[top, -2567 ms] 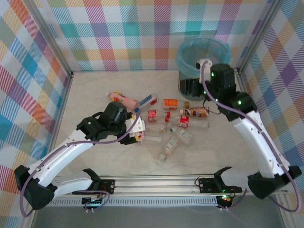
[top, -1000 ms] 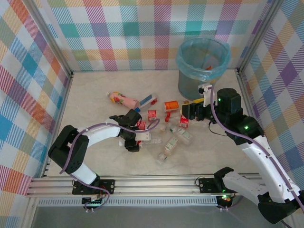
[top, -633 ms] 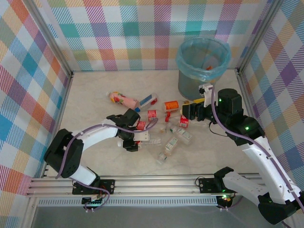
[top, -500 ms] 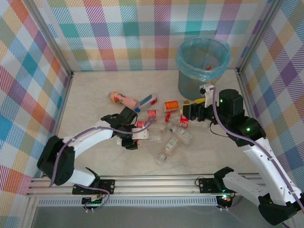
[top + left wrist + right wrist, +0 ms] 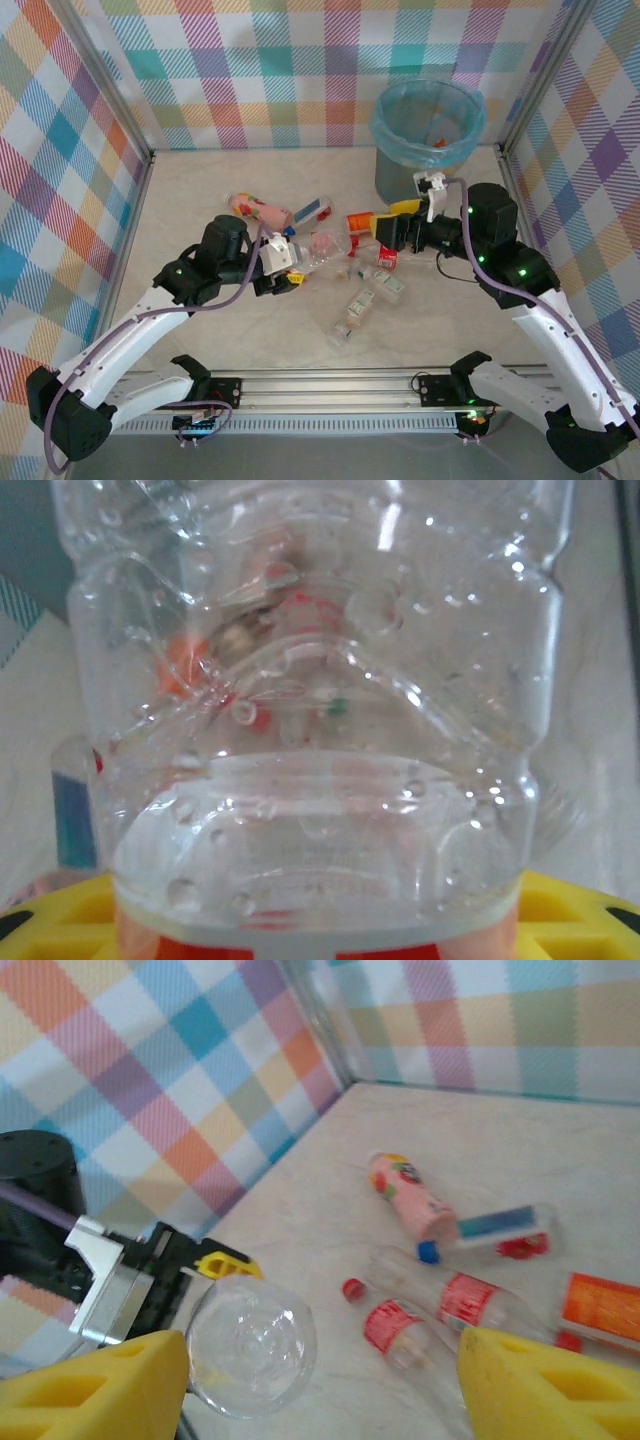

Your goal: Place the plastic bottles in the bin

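Over strewn bottles (image 5: 364,299), left jaws clamp a clear bottle (image 5: 320,248); right jaws gape empty.

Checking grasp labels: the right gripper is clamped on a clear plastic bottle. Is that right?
Not quite: it is the left gripper that is clamped on the clear plastic bottle, as the top external view shows.

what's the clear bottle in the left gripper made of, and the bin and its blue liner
The clear bottle: likely thin transparent plastic, glossy, with moulded ridges and bright highlights. The liner: seems thin translucent light-blue plastic film, crinkled over the rim. The bin: smooth grey wall, probably hard plastic, possibly metal.
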Action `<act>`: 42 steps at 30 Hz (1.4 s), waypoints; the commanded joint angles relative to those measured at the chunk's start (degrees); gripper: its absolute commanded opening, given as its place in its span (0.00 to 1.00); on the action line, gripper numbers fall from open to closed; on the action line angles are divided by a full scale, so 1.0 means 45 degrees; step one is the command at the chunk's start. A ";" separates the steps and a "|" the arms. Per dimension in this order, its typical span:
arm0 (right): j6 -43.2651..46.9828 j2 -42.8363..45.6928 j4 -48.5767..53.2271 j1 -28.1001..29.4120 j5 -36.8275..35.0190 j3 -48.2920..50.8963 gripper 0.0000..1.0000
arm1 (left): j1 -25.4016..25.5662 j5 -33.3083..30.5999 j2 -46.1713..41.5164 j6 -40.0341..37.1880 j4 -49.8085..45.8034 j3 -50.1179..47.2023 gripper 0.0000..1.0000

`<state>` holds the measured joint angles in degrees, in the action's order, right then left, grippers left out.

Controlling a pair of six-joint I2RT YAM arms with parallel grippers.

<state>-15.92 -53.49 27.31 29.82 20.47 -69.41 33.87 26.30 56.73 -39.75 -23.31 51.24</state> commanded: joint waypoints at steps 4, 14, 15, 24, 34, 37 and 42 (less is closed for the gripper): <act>0.0143 -0.0878 -0.1423 0.1511 0.0490 -0.0986 0.75 | -0.0109 0.1901 -0.0260 0.2416 0.2213 0.0325 0.54; 0.1242 -0.2458 -0.0959 0.3285 -0.0858 -0.2149 0.79 | -0.0110 0.1944 -0.0489 0.2902 0.2418 0.0315 0.54; 0.1309 -0.2587 -0.0880 0.3376 -0.0979 -0.2253 0.79 | -0.0105 0.1985 -0.0516 0.2948 0.2479 0.0307 0.54; 0.1345 -0.3161 -0.0258 0.3783 -0.2364 -0.2711 0.81 | -0.0109 0.1881 -0.0611 0.3033 0.2529 0.0257 0.54; 0.1488 -0.3316 -0.0543 0.3782 -0.1201 -0.2675 0.82 | -0.0121 0.1445 -0.0691 0.3027 0.2596 0.0215 0.54; 0.1373 -0.3487 -0.0698 0.3783 -0.0650 -0.2606 0.79 | -0.0124 0.1352 -0.0768 0.3066 0.2767 0.0126 0.54; 0.1261 -0.3639 -0.0758 0.3800 -0.0472 -0.2624 0.79 | -0.0124 0.1283 -0.0809 0.3071 0.2831 0.0097 0.54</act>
<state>-10.07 -69.78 25.74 46.54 15.92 -79.90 33.65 32.01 54.22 -26.35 -13.10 51.24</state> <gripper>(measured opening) 0.787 0.545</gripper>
